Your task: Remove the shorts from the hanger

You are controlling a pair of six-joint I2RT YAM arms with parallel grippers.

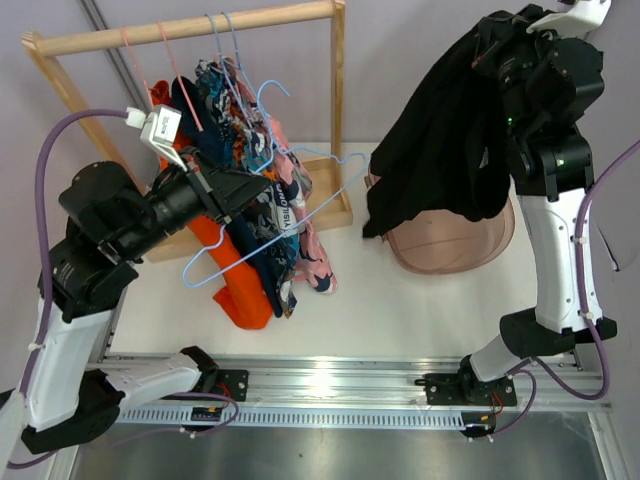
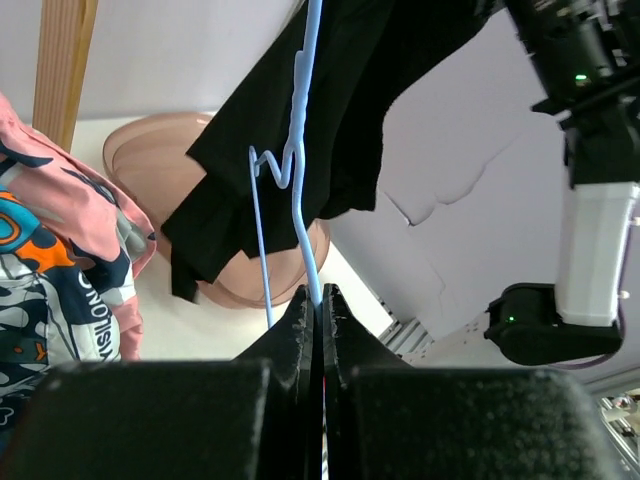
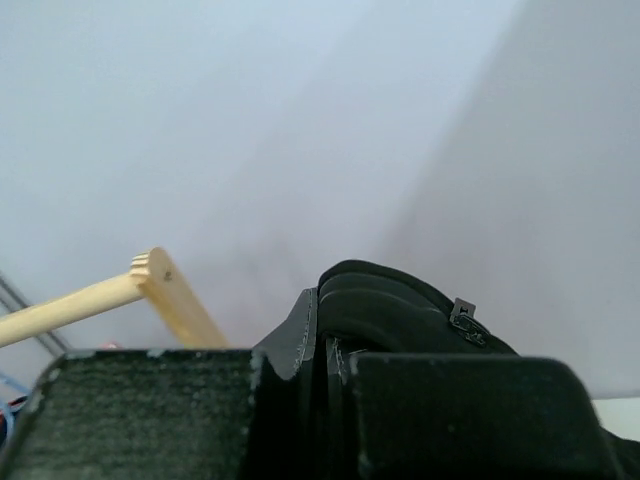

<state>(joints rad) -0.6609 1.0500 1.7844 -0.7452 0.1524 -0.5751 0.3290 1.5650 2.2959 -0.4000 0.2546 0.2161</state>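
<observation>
Clothing: black shorts, plain; orange shorts, bright; pink floral shorts; printed shorts in teal, orange and white. Hanger, light blue; rack, pale wood. Tub, see-through brownish pink; table, white.

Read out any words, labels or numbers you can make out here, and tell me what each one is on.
"ISION": dark capitals on a white patch of the teal-orange-white print shorts; the letters before and after it are unclear.
White tag on the left arm: its print is too small to read.
No other text is readable.
</observation>
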